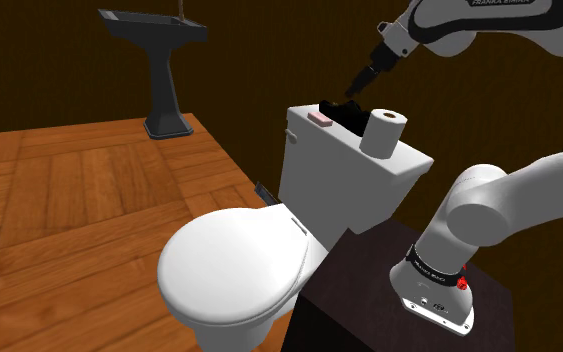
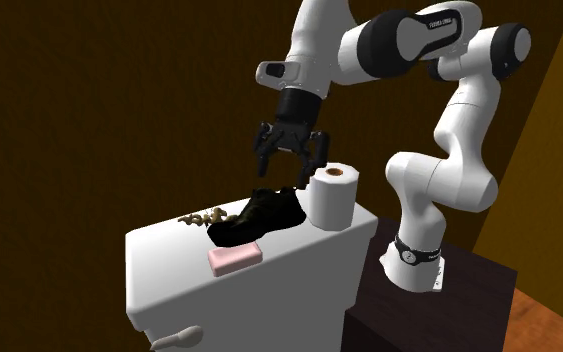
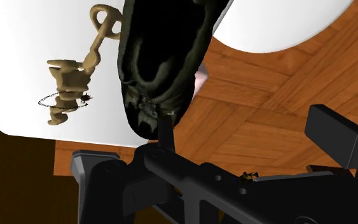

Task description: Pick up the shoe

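Gripper [image 2: 289, 156] open above the shoe [image 2: 257, 215]: I judge this the approach, with the grasp not yet made.
Its fingers stand apart and touch nothing, just over the shoe's end beside the paper roll [image 2: 331, 196]. The black shoe lies on the white toilet tank [image 2: 169, 262], between a pink soap bar [image 2: 234, 258] and a tan trinket [image 2: 201, 217]. Next I'd lower to straddle the shoe, keep off the roll, then close.

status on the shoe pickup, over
Gripper open above black shoe, nothing held. Shoe lies on toilet tank. Paper roll close beside it.
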